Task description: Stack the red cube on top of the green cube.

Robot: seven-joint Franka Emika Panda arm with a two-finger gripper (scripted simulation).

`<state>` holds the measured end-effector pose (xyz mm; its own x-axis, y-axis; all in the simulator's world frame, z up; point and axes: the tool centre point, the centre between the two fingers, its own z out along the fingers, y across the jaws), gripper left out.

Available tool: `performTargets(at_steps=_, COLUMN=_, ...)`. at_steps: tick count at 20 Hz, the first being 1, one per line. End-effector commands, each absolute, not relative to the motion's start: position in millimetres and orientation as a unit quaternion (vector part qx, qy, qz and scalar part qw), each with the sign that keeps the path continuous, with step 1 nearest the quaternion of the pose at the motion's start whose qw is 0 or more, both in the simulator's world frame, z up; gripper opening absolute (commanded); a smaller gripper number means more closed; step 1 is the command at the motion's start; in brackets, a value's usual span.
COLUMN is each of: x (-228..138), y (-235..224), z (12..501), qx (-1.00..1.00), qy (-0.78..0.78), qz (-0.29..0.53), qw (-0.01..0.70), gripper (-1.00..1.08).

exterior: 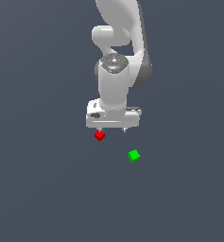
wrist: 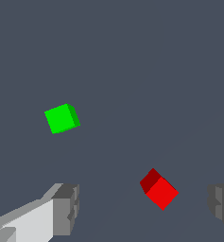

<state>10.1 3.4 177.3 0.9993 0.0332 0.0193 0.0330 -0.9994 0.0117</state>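
Gripper (wrist: 142, 208) wide open, holding nothing. Red cube (wrist: 159, 189) sitting on the floor between the two fingers (wrist: 66, 210), closer to one than the other, turned cornerwise to them. Probably needs a small shift sideways, then down to grab. Green cube (wrist: 61, 118) off to the side, well apart from the red one. Nothing in the way.

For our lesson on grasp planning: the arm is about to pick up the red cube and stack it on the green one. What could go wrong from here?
1. In the wrist view the red cube lies nearer one finger of the open hand, not centred, so closing could nudge it sideways.
2. The cube looks turned corner-on to the fingers, so the pads may pinch its edges and twist it.
3. The green cube is tiny, so a small placement error may let the red one topple off.
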Motion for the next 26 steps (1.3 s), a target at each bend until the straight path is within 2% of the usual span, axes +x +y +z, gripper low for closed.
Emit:
performTargets(at_steps=1, x=10, y=3, z=177, qx=1.000, qy=0.017, qz=0.010, qw=0.006, gripper=1.00)
performTargets(at_steps=12, x=3, y=-11, z=161, qx=0.999, qy=-0.040, qz=0.008, qw=0.005, gripper=1.00)
performTargets(at_steps=26, x=-36, y=-54, z=100, qx=0.968, qy=-0.251, qz=0.003, qw=0.003, gripper=1.00)
